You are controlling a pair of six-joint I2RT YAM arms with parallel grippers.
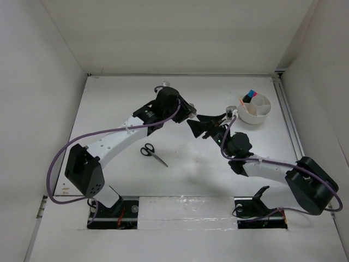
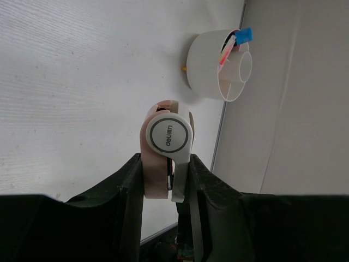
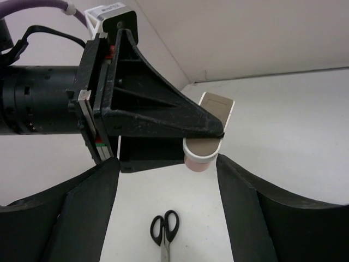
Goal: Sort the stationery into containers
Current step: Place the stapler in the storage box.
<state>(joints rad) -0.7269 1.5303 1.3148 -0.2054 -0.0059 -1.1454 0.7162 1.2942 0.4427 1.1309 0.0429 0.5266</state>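
My left gripper (image 1: 191, 112) is shut on a small pink-and-white stapler with a round hinge end (image 2: 166, 144), held above the table's middle; it also shows in the right wrist view (image 3: 210, 136). My right gripper (image 1: 203, 126) is open and empty, facing the left one, its fingers (image 3: 103, 180) either side of the stapler and apart from it. Black-handled scissors (image 1: 154, 154) lie flat on the table, also in the right wrist view (image 3: 164, 229). The white bowl (image 1: 252, 115) stands at the back right with the smaller cup (image 1: 260, 106) inside it. Blue-capped (image 2: 244, 35) and pink items stick out of the bowl.
A tiny tan piece (image 2: 184, 68) lies against the bowl's wall. White walls enclose the table on the left, back and right. A metal rail (image 1: 289, 125) runs along the right edge close to the bowl.
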